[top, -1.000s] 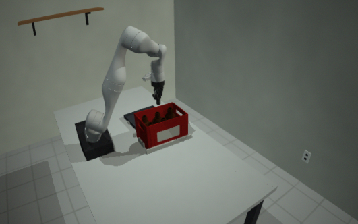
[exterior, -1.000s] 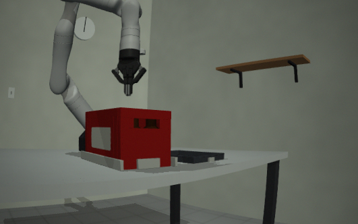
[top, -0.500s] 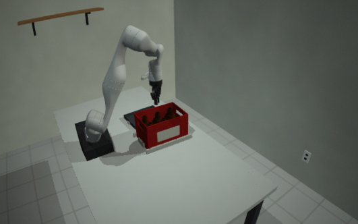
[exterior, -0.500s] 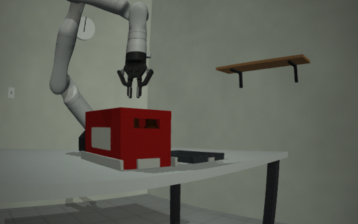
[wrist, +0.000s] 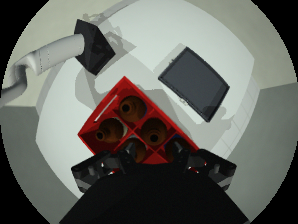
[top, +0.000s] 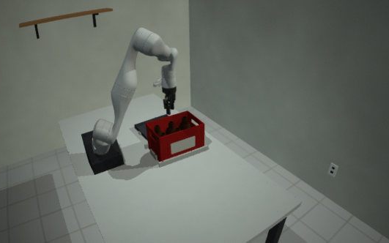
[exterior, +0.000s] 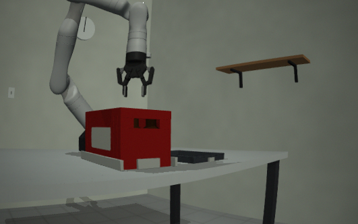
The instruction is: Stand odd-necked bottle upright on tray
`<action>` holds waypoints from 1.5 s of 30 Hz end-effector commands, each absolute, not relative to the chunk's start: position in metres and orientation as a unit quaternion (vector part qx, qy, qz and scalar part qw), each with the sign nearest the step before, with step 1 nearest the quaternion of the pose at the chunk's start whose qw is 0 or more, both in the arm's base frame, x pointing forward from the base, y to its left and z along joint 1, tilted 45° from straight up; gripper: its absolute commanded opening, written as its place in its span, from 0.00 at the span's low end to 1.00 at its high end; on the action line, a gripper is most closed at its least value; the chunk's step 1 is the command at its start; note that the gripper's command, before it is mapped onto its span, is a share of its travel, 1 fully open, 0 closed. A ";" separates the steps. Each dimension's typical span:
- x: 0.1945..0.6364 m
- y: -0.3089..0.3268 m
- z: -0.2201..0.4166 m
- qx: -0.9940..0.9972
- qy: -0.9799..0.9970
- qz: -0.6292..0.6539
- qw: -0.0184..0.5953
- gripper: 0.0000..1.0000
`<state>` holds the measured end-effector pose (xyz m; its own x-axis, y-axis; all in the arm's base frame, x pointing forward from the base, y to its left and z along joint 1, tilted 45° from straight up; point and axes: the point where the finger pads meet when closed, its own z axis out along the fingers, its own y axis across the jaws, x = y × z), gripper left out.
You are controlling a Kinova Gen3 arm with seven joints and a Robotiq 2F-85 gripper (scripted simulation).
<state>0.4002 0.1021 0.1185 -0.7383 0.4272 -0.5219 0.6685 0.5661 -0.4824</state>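
Observation:
A red crate [top: 176,136] stands on the white table and holds several brown bottles [top: 171,126], upright in its compartments. In the wrist view the crate [wrist: 136,128] shows from above with the bottle openings [wrist: 154,133] visible. My gripper [exterior: 134,91] hangs open and empty a little above the crate's back edge, touching nothing; it also shows in the top view [top: 168,108]. The dark tray [wrist: 194,86] lies flat and empty on the table just behind the crate, and is partly hidden by the crate in the top view [top: 144,126].
The arm's black base [top: 102,151] sits on the table left of the crate. Pale stop blocks [exterior: 104,160] lie along the crate's foot. A wooden shelf [exterior: 263,64] hangs on the wall, well away. The table edge runs close behind the tray.

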 end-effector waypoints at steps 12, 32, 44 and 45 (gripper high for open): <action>0.400 0.103 0.119 0.316 0.867 -0.342 0.177 0.64; 0.401 0.098 0.114 0.316 0.867 -0.342 0.177 0.64; 0.403 0.087 0.103 0.316 0.867 -0.342 0.177 0.64; 0.403 0.087 0.102 0.316 0.867 -0.342 0.177 0.64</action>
<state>0.4031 0.0891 0.1042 -0.7382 0.4267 -0.5225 0.6681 0.5699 -0.4784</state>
